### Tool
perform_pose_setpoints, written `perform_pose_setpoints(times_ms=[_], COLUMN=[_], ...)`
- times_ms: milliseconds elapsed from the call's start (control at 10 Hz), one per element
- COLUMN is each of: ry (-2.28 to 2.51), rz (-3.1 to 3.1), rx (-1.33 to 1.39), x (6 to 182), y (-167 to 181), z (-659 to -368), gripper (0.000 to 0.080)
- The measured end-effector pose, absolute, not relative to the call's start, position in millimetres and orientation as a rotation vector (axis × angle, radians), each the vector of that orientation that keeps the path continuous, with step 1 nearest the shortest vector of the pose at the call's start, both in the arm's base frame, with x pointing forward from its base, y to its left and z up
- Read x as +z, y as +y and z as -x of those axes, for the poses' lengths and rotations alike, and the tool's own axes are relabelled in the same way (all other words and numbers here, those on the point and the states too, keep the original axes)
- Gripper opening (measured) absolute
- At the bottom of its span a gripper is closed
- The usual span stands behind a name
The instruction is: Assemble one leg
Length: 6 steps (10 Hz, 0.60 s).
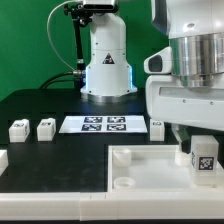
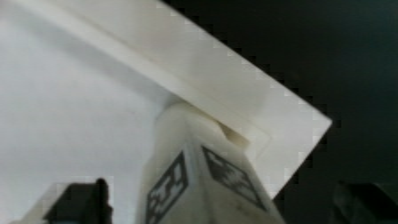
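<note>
leg [image 1: 203, 157] upright under open hand [image 1: 197, 150], in tray [image 1: 150, 170] corner.

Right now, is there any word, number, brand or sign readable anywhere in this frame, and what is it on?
No readable words, numbers or brands.
Marker board: black-and-white square tags, patterns only.
The leg under the gripper: square markers, no letters.
The loose legs: markings too small to read.

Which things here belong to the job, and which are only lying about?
For the job:
- the leg under the pincer
- the tray

Lying about:
- the spare legs
- the marker board
</note>
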<state>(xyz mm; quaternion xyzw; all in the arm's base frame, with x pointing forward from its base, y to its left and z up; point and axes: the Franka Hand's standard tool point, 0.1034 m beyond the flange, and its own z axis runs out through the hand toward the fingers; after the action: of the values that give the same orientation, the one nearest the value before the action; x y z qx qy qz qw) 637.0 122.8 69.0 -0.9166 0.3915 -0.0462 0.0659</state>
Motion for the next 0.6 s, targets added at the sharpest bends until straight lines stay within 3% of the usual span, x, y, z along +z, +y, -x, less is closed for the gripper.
perform_pose_setpoints(times_ms=[200, 400, 600], ry=[0.831, 0.189, 0.114], rz=[2.905, 3.074, 3.082], rx=[-0.165, -0.225, -0.232], x=[68.9, 74.7, 74.5], y=[121.8, 115.4, 113.7], z=[-637.2, -643.7, -644.1], gripper=[0.0649, 0.0649, 0.0638])
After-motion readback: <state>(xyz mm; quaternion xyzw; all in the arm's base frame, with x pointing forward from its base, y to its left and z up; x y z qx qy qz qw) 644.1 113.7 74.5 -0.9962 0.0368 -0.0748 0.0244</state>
